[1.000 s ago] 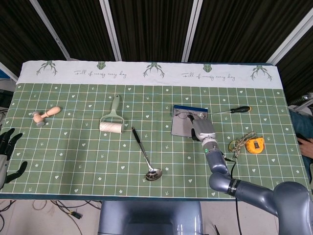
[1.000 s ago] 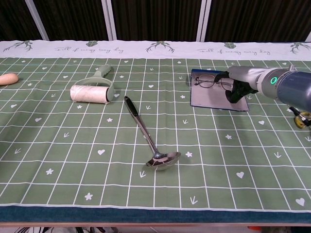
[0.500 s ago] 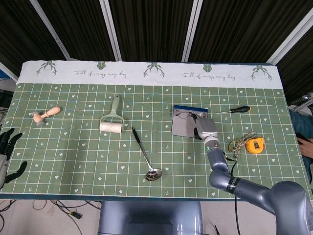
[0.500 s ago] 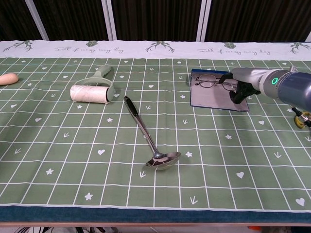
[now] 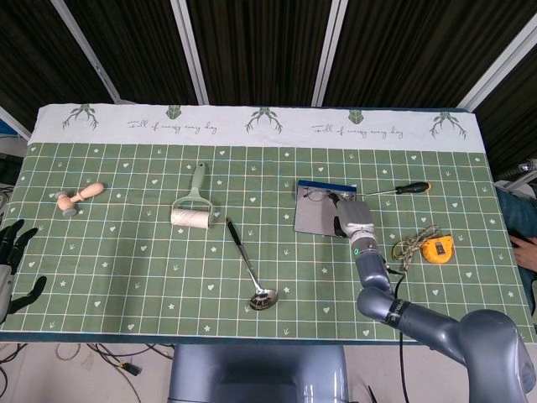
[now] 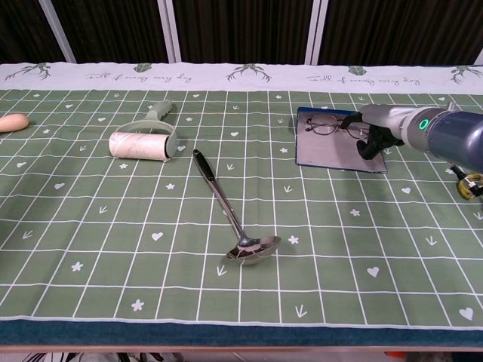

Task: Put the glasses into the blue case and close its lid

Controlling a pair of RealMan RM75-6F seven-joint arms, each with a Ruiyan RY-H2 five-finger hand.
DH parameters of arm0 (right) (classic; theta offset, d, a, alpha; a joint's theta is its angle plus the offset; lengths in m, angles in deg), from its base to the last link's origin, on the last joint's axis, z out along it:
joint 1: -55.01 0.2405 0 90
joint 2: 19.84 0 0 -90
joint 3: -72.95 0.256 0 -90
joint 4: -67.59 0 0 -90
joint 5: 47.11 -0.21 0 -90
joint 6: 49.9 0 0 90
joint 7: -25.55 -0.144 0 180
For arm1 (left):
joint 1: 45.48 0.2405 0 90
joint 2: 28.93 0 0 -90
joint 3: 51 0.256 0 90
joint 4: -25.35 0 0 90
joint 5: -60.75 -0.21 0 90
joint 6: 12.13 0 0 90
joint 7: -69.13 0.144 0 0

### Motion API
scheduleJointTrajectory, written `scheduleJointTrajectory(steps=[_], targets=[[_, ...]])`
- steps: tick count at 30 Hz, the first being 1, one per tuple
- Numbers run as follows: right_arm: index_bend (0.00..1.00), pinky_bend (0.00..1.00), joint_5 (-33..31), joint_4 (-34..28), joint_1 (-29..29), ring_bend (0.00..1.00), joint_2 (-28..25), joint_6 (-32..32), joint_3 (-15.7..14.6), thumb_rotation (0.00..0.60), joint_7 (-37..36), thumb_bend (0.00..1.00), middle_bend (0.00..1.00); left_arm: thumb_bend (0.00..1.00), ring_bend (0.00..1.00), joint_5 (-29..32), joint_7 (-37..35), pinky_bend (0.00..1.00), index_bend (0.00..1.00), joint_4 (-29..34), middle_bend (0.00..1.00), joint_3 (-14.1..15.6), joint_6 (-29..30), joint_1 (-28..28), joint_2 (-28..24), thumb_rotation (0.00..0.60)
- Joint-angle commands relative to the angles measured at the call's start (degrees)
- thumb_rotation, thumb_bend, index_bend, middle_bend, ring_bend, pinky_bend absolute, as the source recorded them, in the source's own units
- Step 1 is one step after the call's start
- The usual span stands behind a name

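Right hand (image 6: 367,133) has drawn back rightward over the last second, fingers curled at the right edge of the glasses (image 6: 326,124); grip unclear. Glasses sit at far end of open blue case (image 6: 336,152). Lid not yet closed. Left hand (image 5: 10,260) idle, spread wide.

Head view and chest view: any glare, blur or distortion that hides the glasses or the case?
Head view: even light, sharp, but the glasses are tiny and the right hand covers part of the blue case. Chest view: closer and clear, the glasses readable on the open blue case, grid lines bowing slightly toward the edges; only the ladle shows small highlights.
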Motion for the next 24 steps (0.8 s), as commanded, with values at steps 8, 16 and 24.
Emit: scheduleJointTrajectory(steps=[8,16,24], targets=[[0.13,1.00,-1.2,2.3,0.5,1.00,0.9,0.3,0.9,0.600,-0.2,0.76,0.97,0.32,0.00,0.0,0.1,0.00,0.10,0.1,0.00,0.0,0.0,0.0,-0.1,0.600],[0.13,0.99,1.6,-3.4,-0.9,0.92,-1.9,-1.1,1.1,0.600,-2.0,0.50,0.84,0.32,0.00,0.3,0.3,0.00,0.10,0.3,0.00,0.0,-0.3,0.0,-0.2,0.600],[0.15,0.56,17.5,-11.3,-6.0,0.42,-4.2,-11.8,-3.7,0.600,-5.3,0.10,0.33,0.32,0.00,0.1,0.8,0.00,0.10,0.2,0.00,0.2,-0.4,-0.1,0.0,0.600]])
